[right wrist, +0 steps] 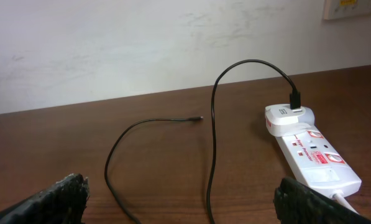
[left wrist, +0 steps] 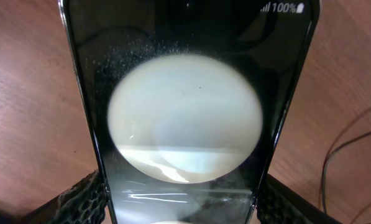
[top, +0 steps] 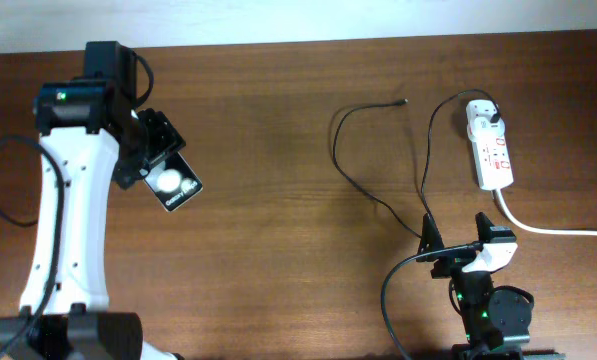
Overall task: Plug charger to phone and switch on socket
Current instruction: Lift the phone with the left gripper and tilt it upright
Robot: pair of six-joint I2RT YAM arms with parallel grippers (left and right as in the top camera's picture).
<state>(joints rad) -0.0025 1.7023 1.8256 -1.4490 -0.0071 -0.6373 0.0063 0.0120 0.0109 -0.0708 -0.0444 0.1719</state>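
A: Where is the phone (top: 175, 184)?
B: At nine o'clock from the middle of the table (top: 278, 120), between the fingers of the left gripper (left wrist: 182, 202).
A: And the socket (top: 493, 150)?
B: At three o'clock, well apart from the phone. The charger (top: 363, 190) is plugged into the socket's twelve o'clock end. Its tip lies on the table at nine o'clock from there.
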